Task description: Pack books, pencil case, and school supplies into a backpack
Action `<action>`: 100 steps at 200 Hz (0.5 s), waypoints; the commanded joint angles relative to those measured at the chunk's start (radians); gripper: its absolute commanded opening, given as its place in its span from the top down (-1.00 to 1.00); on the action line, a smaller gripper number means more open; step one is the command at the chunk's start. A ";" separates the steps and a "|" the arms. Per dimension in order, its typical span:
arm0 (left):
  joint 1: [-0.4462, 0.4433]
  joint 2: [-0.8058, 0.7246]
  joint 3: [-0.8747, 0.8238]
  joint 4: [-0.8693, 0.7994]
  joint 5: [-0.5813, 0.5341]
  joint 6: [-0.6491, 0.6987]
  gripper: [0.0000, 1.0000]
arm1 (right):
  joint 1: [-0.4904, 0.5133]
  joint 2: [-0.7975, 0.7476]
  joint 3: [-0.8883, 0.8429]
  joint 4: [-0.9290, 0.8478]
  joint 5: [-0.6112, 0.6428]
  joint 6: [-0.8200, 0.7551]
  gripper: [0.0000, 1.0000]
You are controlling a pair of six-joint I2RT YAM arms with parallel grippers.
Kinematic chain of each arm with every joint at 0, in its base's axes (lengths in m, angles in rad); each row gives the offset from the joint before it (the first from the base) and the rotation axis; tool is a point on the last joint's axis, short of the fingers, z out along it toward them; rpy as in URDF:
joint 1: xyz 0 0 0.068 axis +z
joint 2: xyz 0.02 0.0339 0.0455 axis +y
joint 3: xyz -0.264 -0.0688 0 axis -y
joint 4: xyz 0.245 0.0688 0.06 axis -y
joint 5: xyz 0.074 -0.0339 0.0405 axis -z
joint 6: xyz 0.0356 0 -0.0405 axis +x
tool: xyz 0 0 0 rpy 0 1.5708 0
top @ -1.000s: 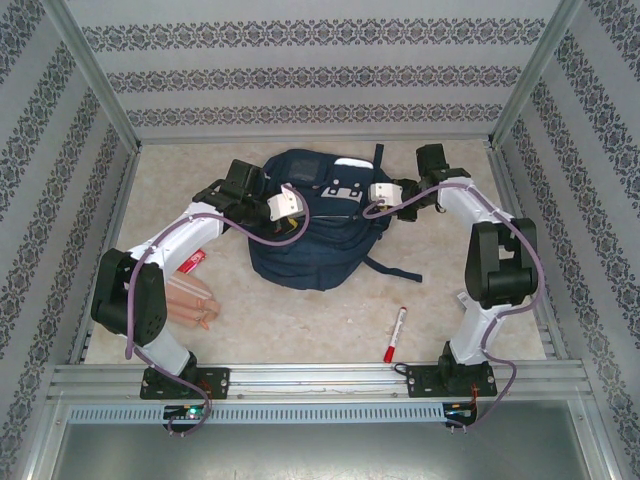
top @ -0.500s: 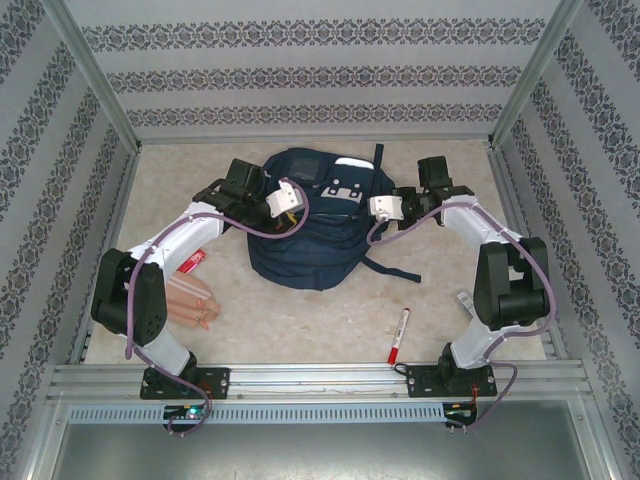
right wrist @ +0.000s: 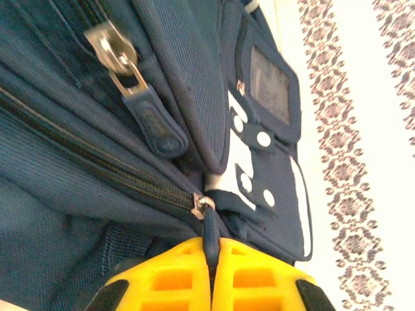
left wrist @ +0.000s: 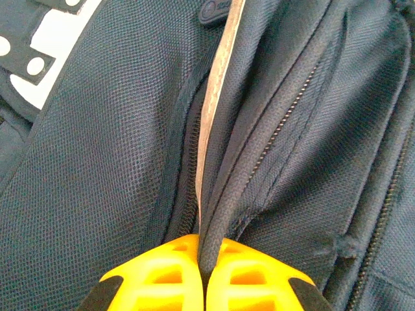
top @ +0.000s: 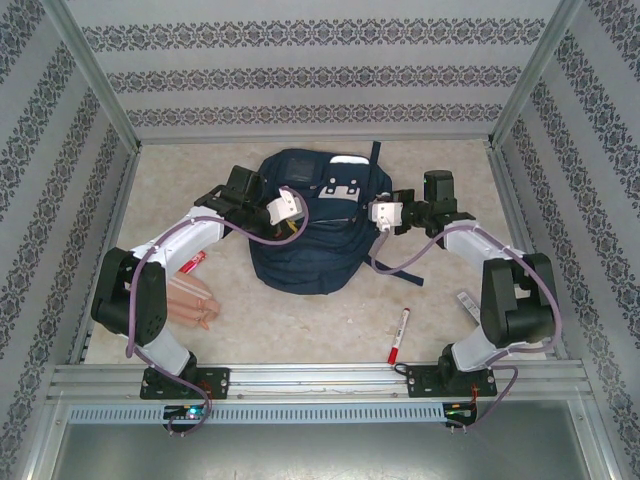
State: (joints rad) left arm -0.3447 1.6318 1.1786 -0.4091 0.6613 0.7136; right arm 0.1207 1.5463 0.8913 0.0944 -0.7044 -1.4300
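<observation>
Right wrist: backpack (right wrist: 71,194) zipper pull (right wrist: 210,228) inside right end effector (right wrist: 211,253)

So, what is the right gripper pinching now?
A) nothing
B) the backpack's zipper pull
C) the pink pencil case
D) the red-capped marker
B: in the right wrist view the right gripper is shut on the dark zipper pull of the backpack; the marker lies on the table.

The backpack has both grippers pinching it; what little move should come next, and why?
Probably the right gripper should draw the zipper pull it pinches along its track while the left gripper holds the fabric edge taut. The teeth beside the slider look closed, and the pencil case and marker lie outside the backpack.
</observation>
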 commanded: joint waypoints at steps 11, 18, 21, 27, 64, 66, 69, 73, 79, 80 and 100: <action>0.014 0.024 0.049 0.117 -0.037 -0.130 1.00 | 0.062 -0.118 -0.069 0.062 -0.103 -0.035 1.00; 0.014 0.025 0.050 0.128 -0.051 -0.147 1.00 | 0.074 -0.133 -0.081 0.027 -0.076 -0.079 1.00; 0.013 0.025 0.049 0.133 -0.058 -0.154 1.00 | 0.077 -0.137 -0.084 0.011 -0.063 -0.090 1.00; 0.015 0.022 0.046 0.145 -0.068 -0.164 1.00 | 0.081 -0.140 -0.088 -0.022 -0.045 -0.124 1.00; 0.015 -0.005 -0.006 0.247 -0.068 -0.204 1.00 | 0.082 -0.169 -0.098 -0.168 0.001 -0.190 1.00; 0.015 -0.004 -0.002 0.243 -0.067 -0.204 1.00 | 0.084 -0.173 -0.101 -0.170 0.002 -0.190 1.00; 0.015 -0.002 0.003 0.237 -0.065 -0.203 1.00 | 0.086 -0.177 -0.106 -0.172 0.003 -0.190 1.00; 0.015 0.002 0.010 0.225 -0.063 -0.204 1.00 | 0.089 -0.183 -0.111 -0.177 0.003 -0.191 1.00; 0.015 0.006 0.021 0.212 -0.062 -0.206 1.00 | 0.094 -0.188 -0.116 -0.186 0.003 -0.194 1.00; 0.015 0.007 0.022 0.210 -0.062 -0.208 1.00 | 0.096 -0.189 -0.117 -0.188 0.004 -0.195 1.00; 0.013 0.013 0.017 0.233 -0.044 -0.251 1.00 | 0.135 -0.209 -0.137 -0.189 0.011 -0.189 1.00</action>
State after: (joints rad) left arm -0.3447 1.6432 1.1725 -0.3096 0.6052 0.5560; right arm 0.2005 1.3788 0.7860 -0.0288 -0.6437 -1.5963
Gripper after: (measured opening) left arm 0.057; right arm 0.045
